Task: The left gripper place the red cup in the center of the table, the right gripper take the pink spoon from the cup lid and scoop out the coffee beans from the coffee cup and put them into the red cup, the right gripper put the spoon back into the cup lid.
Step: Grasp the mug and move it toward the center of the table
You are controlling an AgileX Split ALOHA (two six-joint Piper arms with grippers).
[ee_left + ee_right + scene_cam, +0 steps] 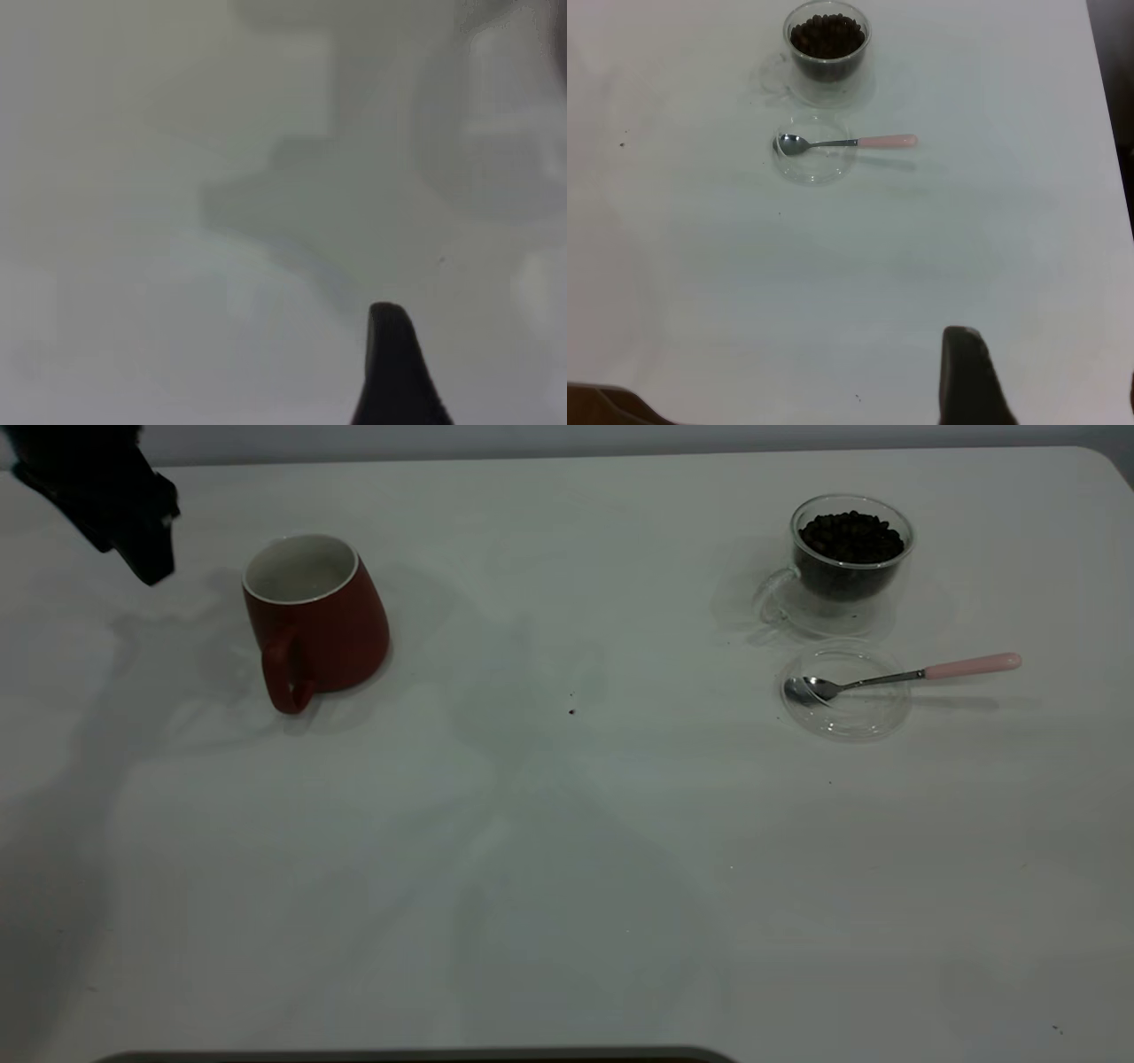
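The red cup (315, 615) stands upright on the worktop (567, 868), well off to the left (handle toward me). The left tool (146, 545) hovers just beside it, farther left; whether it's wide or narrow I cannot tell.

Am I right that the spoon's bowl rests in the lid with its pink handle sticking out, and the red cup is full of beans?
Not quite. The red cup is empty, as the exterior view shows; the beans are in the glass cup. The spoon does rest its bowl in the lid, handle sticking out.
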